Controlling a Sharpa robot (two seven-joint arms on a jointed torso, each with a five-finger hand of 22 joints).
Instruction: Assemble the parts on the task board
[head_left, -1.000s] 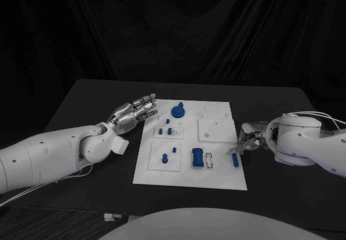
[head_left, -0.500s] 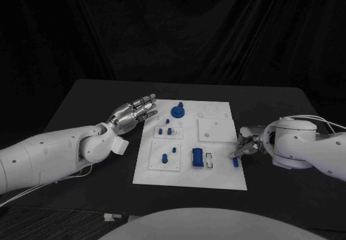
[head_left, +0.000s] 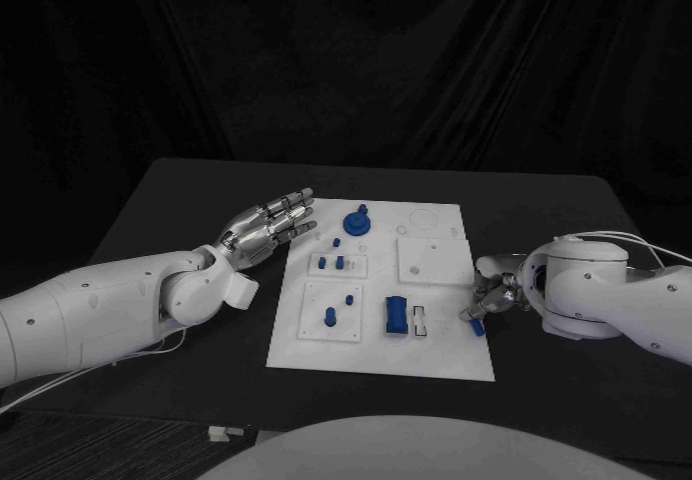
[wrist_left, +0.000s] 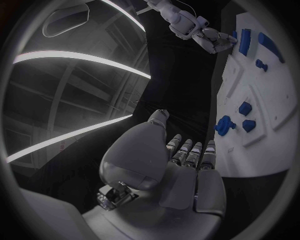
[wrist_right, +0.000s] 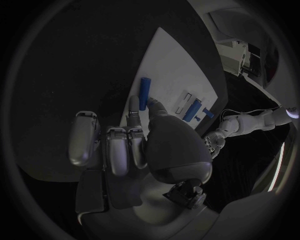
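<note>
Task board (head_left: 387, 345) sits mid counter (head_left: 173, 200). Right hand (head_left: 495, 293) pinches a blue peg (head_left: 476, 325) w/ its fingers at the board's edge; left hand (head_left: 268, 226) hovers, fingers spread, holding nothing.

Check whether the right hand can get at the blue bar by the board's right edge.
Probably yes: the right hand is already at the blue bar, fingertips touching or pinching its end, nothing in between.

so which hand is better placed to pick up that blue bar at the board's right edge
The right hand. Its fingertips are already at the blue bar on the task board. The left hand hovers open beside the board's far left edge, away from that bar.
</note>
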